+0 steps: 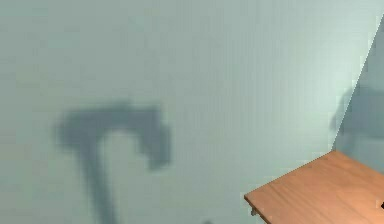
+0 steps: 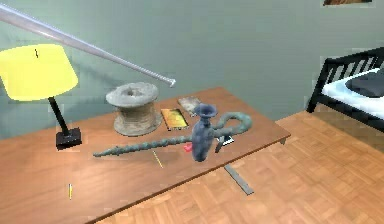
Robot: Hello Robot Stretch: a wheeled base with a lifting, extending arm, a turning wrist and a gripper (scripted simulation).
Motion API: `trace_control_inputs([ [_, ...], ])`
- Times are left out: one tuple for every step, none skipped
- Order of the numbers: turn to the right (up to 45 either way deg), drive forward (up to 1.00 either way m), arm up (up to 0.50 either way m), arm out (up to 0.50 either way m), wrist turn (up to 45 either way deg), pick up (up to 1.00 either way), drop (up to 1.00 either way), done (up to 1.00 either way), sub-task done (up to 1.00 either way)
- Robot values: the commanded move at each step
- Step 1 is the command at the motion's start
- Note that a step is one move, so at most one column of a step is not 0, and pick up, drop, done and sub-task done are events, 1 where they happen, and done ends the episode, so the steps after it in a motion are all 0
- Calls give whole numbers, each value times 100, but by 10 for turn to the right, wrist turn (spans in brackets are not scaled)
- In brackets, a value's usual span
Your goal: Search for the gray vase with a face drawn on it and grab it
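Observation:
A slim blue-grey vase (image 2: 205,131) with a narrow neck and flared mouth stands upright near the front edge of a long wooden table (image 2: 40,172) in the arm side view. I cannot make out a face on it. A squat grey-beige spool-shaped vessel (image 2: 133,108) stands farther back on the same table. A long grey curved thing (image 2: 130,148) lies across the tabletop and passes the vase.
A yellow-shaded lamp (image 2: 37,72) stands at the table's left. Two flat books (image 2: 176,118) lie behind the vase. A thin pale rod (image 2: 100,52) slants overhead. A dark-framed bed (image 2: 352,85) is at the right, across wooden floor. In the forward view a pale wall (image 1: 200,70) is close, with a table corner (image 1: 320,190) at lower right.

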Motion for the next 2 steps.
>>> trace_control_inputs([
  [0, 0, 38, 0, 0, 0, 0, 0, 0],
  [0, 0, 0, 40, 0, 0, 0, 0, 0],
])
